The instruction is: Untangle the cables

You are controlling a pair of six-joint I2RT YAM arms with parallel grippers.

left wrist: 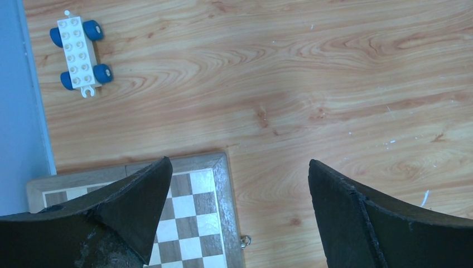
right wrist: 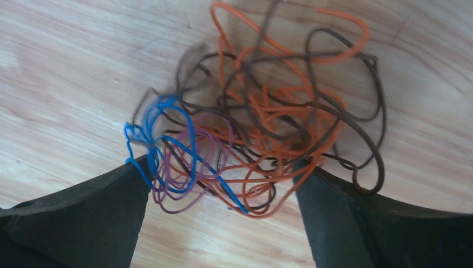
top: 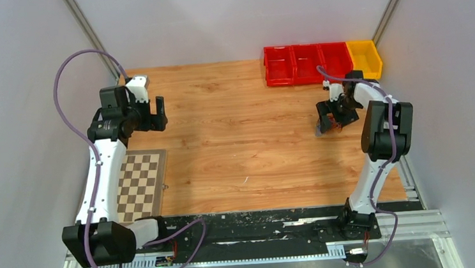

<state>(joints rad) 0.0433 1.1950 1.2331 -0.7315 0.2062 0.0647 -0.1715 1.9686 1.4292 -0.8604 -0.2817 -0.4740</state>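
Here, 2 sets of jaws stand released, the right set [right wrist: 226, 165] straddling 1 tangle of cables [right wrist: 277, 119].

L arm [top: 100, 177] rises from its base just in front of the chessboard [top: 140, 186], elbow bent, with the wrist carried past the board's far edge. L gripper [left wrist: 239, 163] hangs above the table near the board's far right corner, fingers pointing down, jaws spread wide. R arm [top: 370, 178] stands well apart to the board's right, lower link upright, forearm folded back twd the board's side. R gripper [right wrist: 223, 164] also points down, low over the tabletop, jaws spread just as wide.
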